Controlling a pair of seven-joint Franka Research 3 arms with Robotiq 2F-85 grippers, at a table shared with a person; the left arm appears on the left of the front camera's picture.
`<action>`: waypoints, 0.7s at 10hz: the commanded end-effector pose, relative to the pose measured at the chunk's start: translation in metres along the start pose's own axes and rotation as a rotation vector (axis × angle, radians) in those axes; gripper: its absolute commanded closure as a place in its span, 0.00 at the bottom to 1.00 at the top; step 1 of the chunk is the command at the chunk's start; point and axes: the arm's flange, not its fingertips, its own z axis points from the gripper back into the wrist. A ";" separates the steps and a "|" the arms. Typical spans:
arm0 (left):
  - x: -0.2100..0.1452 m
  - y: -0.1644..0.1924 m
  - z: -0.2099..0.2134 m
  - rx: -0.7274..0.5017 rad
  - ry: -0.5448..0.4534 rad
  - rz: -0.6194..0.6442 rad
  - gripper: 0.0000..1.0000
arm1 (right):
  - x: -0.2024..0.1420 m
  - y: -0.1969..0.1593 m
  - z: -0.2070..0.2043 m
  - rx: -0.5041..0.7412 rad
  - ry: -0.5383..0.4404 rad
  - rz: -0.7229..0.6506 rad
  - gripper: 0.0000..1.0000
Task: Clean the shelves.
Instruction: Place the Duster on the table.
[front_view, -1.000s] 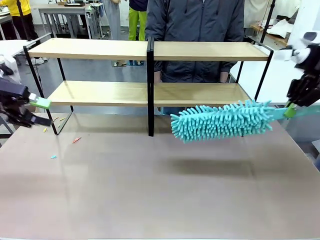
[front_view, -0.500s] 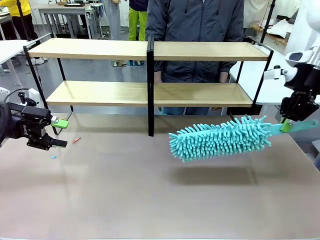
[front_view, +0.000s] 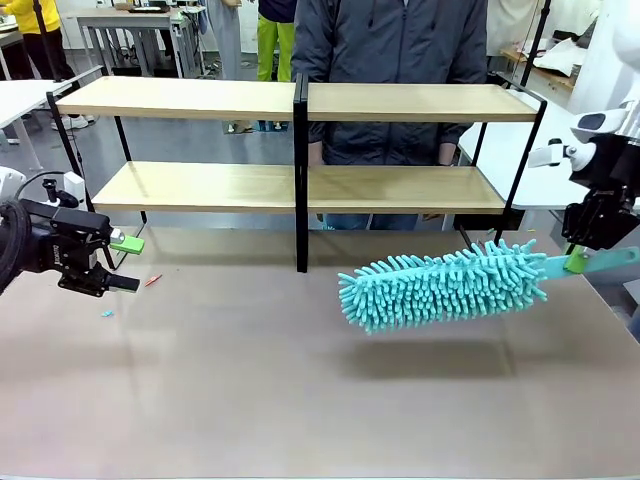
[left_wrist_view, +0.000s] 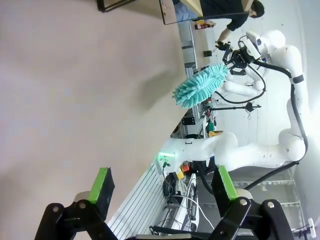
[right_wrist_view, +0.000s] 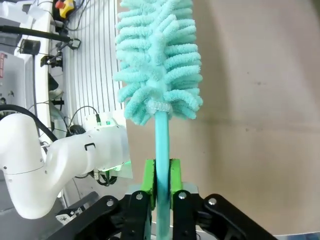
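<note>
The shelves (front_view: 300, 150) stand at the table's (front_view: 250, 400) far side, a duster (front_view: 440, 285) before their right half, a person (front_view: 390, 60) behind

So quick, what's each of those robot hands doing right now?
Left gripper: open, holding nothing.
Right gripper: fingers shut on the teal duster handle.

No readable text, labels, brands or numbers are showing anywhere; nothing legible is appearing on the arms or background gear.

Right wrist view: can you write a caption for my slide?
The right gripper pinches the turquoise duster by its handle above the beige tabletop.
</note>
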 end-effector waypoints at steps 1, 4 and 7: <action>-0.001 0.000 0.000 -0.010 0.001 -0.013 0.00 | -0.014 0.000 0.007 0.009 -0.011 0.007 0.28; -0.001 0.000 0.000 -0.010 0.001 -0.013 0.00 | -0.052 0.011 0.036 -0.144 -0.320 -0.197 0.00; -0.001 0.000 0.000 -0.010 0.001 -0.013 0.00 | -0.033 0.000 0.038 0.394 -1.085 -0.419 0.00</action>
